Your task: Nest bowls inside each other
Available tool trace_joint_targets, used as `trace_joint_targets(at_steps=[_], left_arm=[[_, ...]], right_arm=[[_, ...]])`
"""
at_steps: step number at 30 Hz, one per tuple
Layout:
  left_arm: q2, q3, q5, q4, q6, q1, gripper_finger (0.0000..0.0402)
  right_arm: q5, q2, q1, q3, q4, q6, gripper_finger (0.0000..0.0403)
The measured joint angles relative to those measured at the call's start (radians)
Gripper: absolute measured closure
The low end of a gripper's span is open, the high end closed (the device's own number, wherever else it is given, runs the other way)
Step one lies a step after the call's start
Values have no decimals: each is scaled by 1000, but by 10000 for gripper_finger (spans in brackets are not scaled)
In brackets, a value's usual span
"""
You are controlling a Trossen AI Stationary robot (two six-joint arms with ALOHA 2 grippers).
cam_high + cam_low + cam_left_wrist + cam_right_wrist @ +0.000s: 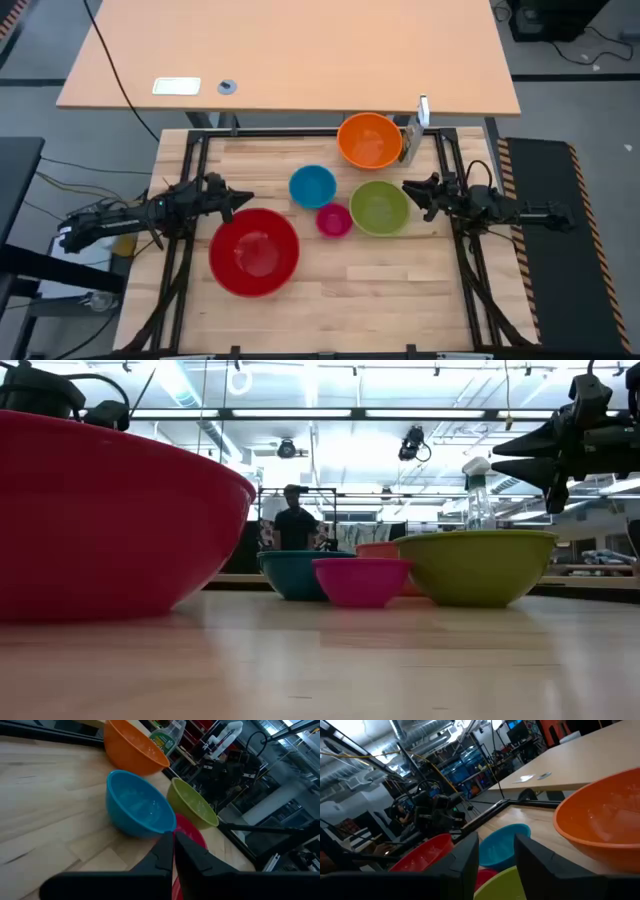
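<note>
Five bowls stand on their bases on the wooden table: a large red bowl [254, 252] near the left, a blue bowl [312, 186], a small pink bowl [334, 219], a green bowl [379, 207] and an orange bowl [369, 140] at the far edge. My left gripper [246, 200] hangs shut above the red bowl's far rim, pointing toward the blue bowl [137, 810]. My right gripper [411, 192] is open, raised just right of the green bowl [478, 565], with nothing between its fingers [496, 851].
A clear spray bottle [414, 128] stands next to the orange bowl at the far right. A light brown desk [300, 50] lies beyond the far edge. The near half of the table, right of the red bowl, is bare wood [400, 290]. A person [295, 520] stands far back in the room.
</note>
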Motion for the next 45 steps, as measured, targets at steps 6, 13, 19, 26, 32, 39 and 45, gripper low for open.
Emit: trace_joint_targets(at_steps=[6, 13, 19, 26, 32, 39, 45], left_arm=[[0, 0, 0, 0, 0, 0, 381], [0, 0, 0, 0, 0, 0, 381], [0, 0, 0, 0, 0, 0, 381], [0, 0, 0, 0, 0, 0, 381], [0, 0, 0, 0, 0, 0, 381], [0, 0, 0, 0, 0, 0, 381], [0, 0, -12, 47, 0, 0, 381]], right_arm=[[0, 0, 0, 0, 0, 0, 271], [0, 0, 0, 0, 0, 0, 271], [0, 0, 0, 0, 0, 0, 271], [0, 0, 0, 0, 0, 0, 271], [0, 0, 0, 0, 0, 0, 271], [0, 0, 0, 0, 0, 0, 271], [0, 0, 0, 0, 0, -1, 271]])
